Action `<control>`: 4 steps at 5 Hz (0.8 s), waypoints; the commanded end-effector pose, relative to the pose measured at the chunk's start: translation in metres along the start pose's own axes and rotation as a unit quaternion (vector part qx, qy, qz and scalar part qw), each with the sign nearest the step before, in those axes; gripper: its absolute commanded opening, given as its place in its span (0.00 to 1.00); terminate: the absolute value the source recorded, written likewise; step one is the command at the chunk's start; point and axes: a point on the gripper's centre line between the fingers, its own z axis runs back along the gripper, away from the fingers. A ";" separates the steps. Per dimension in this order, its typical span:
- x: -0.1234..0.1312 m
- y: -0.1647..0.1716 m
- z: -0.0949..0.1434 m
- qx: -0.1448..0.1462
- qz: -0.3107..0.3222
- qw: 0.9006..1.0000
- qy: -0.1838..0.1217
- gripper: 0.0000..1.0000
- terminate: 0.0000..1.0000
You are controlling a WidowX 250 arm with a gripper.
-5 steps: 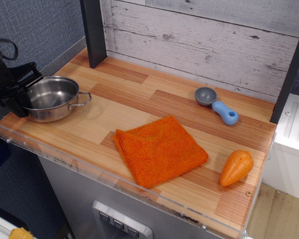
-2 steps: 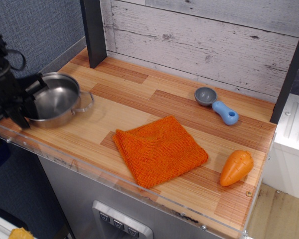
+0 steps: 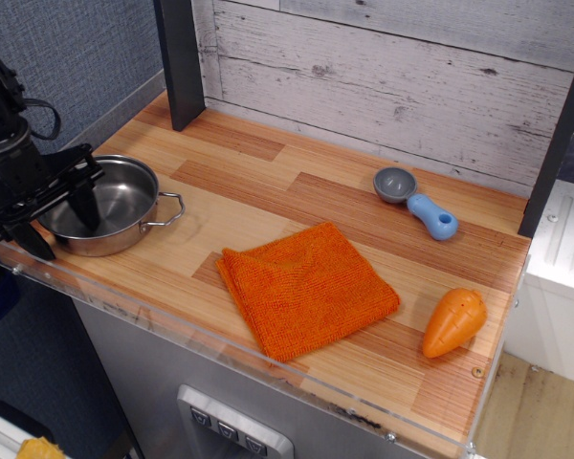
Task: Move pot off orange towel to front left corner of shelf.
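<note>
The shiny steel pot (image 3: 115, 203) sits flat on the wooden shelf (image 3: 268, 182) near its front left corner, well clear of the orange towel (image 3: 306, 287). The towel lies at the front middle with nothing on it. My black gripper (image 3: 63, 236) is at the pot's left side with its fingers spread apart. One finger (image 3: 84, 199) hangs over the inside of the pot, the other (image 3: 27, 237) is outside its left rim. The jaws stand open and do not pinch the rim.
A grey scoop with a blue handle (image 3: 416, 203) lies at the back right. An orange carrot toy (image 3: 453, 322) lies at the front right. A black post (image 3: 180, 59) stands at the back left. A clear acrylic edge (image 3: 172, 320) runs along the front.
The pot was held tilted at the left edge; now it rests flat, slightly nearer the front. The gripper's fingers have spread apart and let go of the rim.
</note>
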 end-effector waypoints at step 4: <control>-0.017 0.006 0.105 -0.075 -0.024 0.994 -0.073 1.00 0.00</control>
